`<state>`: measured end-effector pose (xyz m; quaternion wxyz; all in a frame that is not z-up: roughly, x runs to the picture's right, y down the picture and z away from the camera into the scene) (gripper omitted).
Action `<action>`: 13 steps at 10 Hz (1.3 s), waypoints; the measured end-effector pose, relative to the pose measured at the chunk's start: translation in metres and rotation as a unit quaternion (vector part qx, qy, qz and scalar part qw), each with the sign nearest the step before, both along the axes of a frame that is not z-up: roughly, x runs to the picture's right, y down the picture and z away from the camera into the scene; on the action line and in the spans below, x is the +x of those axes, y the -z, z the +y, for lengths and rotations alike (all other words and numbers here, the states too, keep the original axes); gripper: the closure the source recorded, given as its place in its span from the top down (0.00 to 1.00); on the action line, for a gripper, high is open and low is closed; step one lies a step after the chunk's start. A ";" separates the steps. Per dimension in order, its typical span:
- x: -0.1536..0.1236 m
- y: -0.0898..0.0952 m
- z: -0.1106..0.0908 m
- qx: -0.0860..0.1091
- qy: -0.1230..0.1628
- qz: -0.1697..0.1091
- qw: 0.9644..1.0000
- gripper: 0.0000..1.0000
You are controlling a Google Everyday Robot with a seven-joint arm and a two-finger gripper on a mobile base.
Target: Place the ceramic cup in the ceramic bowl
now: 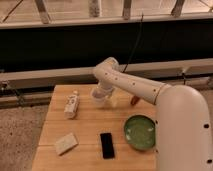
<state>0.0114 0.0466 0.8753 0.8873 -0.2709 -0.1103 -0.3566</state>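
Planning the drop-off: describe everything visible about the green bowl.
The green ceramic bowl is round and shallow, glossy pale green inside with a darker rim, apparently empty. It sits upright at the front right of the wooden table. A black phone lies left of it, apart. The gripper is at the white cup farther back, clear of the bowl.

counter [85, 131]: all the things are carried on it.
hand [102, 92]: held at the rear middle, just above the ceramic cup [98, 97].
bottle [72, 104]: laid at the rear left, left of the ceramic cup.
ceramic bowl [139, 132]: set at the front right, well apart from the ceramic cup.
phone [106, 145]: laid flat at the front, between the block [66, 143] and the ceramic bowl.
block: placed at the front left, before the bottle.
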 end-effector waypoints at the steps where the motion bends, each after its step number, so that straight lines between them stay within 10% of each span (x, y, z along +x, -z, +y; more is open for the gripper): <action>1: 0.000 -0.001 0.000 -0.001 0.000 0.000 1.000 0.79; 8: -0.006 -0.004 -0.002 -0.004 0.003 -0.001 1.000 0.40; 13: 0.000 0.033 -0.029 0.011 0.000 0.002 1.000 0.00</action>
